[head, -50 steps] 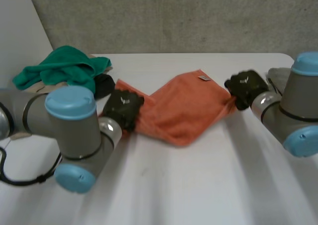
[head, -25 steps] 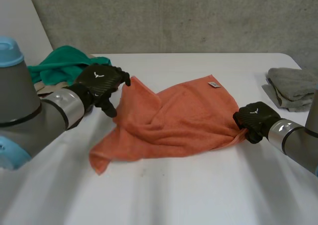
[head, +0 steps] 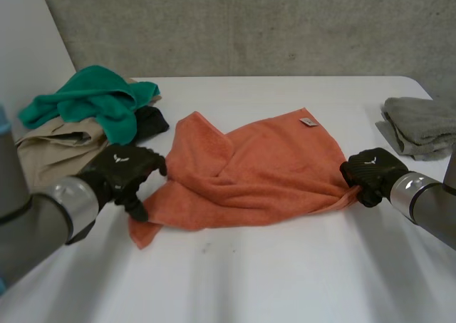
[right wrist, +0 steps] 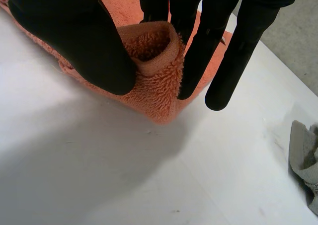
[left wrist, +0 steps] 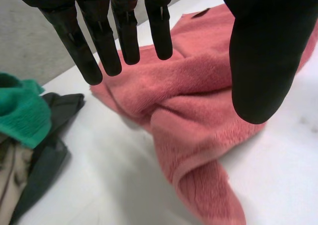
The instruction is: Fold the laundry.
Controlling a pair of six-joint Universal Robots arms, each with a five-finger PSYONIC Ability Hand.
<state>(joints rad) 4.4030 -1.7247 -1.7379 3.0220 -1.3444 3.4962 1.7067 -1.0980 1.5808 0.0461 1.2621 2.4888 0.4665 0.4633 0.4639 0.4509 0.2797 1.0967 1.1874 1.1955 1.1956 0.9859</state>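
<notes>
One orange towel [head: 256, 170], rumpled mid-table [head: 285, 280]. Soft, light, floppy terry by the look; likely to sag and bunch, so best taken at corners or hem. Pinched at its right corner between thumb and fingers of right hand [head: 370, 175]. Near left corner free, just under released left hand [head: 122, 170], fingers straight. Far left: one green cloth [head: 92, 102], one beige cloth [head: 46, 148], one dark cloth [head: 149, 123]. Far right: one folded grey cloth [head: 420, 127].
</notes>
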